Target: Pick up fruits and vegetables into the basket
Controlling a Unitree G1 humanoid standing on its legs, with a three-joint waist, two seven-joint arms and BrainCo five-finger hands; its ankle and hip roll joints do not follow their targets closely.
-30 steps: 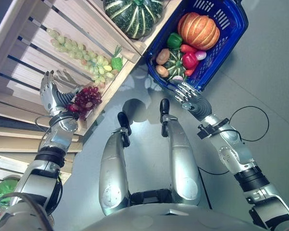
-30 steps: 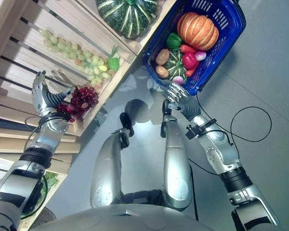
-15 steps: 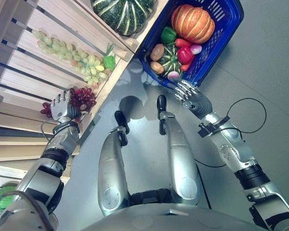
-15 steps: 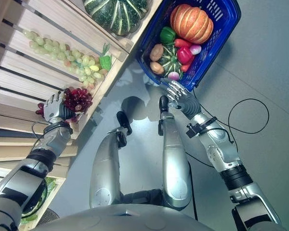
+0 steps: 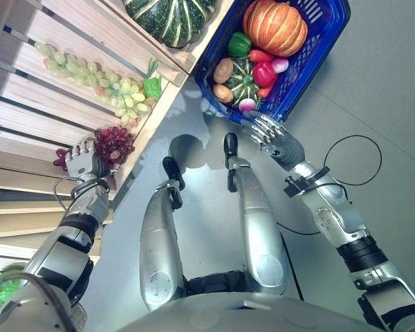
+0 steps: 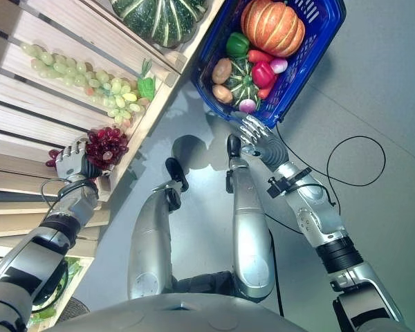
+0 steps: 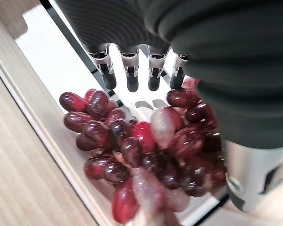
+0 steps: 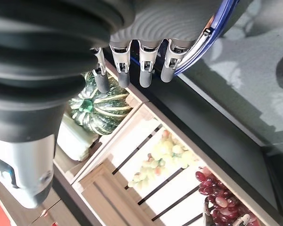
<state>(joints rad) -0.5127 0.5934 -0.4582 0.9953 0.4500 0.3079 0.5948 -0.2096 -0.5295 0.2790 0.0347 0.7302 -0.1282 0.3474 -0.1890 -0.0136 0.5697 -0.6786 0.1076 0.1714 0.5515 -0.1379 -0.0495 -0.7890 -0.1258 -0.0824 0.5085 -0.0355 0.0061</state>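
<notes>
Your crate (image 5: 62,83) at 10 o'clock holds green grapes (image 5: 97,72). At its near edge, red grapes (image 5: 113,142) sit under your left hand (image 5: 79,160), fingers open. Basket (image 5: 318,41) at 1 o'clock carries pumpkin (image 5: 274,26), squash (image 5: 243,81), peppers (image 5: 263,72), potatoes (image 5: 223,70). Right hand (image 5: 271,136), fingers open beside its rim.

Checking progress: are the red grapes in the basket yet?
No, the red grapes lie on the wooden shelf at the left hand.

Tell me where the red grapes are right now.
The red grapes lie on the wooden crate at the robot's left, under the left hand, just below the green grapes.
</notes>
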